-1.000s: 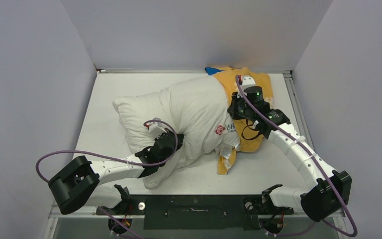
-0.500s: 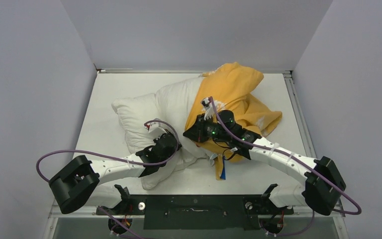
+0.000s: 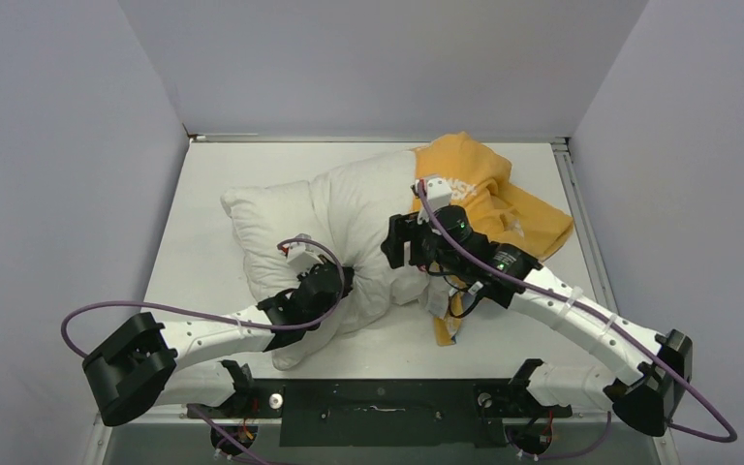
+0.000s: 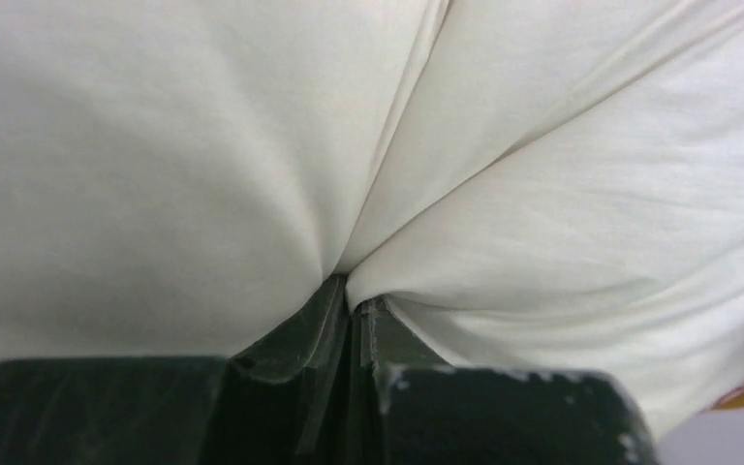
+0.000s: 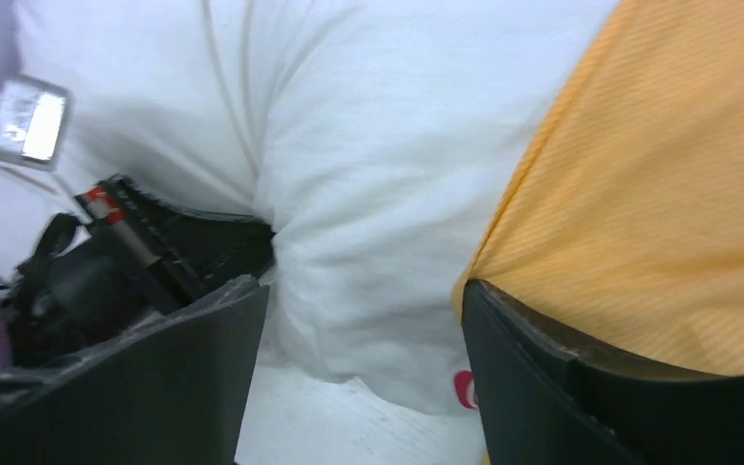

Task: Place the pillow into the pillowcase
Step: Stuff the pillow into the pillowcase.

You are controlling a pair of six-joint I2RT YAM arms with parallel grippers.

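White crinkly cloth of the pillow (image 3: 349,208) was bunched into a tight fold in the left gripper (image 4: 354,315), whose jaws were clamped together on it. I judged that this pinch was meant to anchor the pillow's near side while the other arm worked the case.

The right gripper (image 5: 363,291) had its fingers spread wide and gripped nothing. Pillow bulged in the gap just ahead of them, and the orange pillowcase (image 3: 504,199) lay against and over its right-hand finger. It was probably placed there to catch the case's edge and draw it over the pillow.

Seen from above, the pillowcase was heaped beyond and to the right of that gripper, against the pillow's far end. Most of the pillow was bare, reaching from the right gripper across to the left one.

The case's opening could not be found in any view. The orange heap hid how much pillow, if any, was inside. The right arm also covered the place where the two fabrics met.
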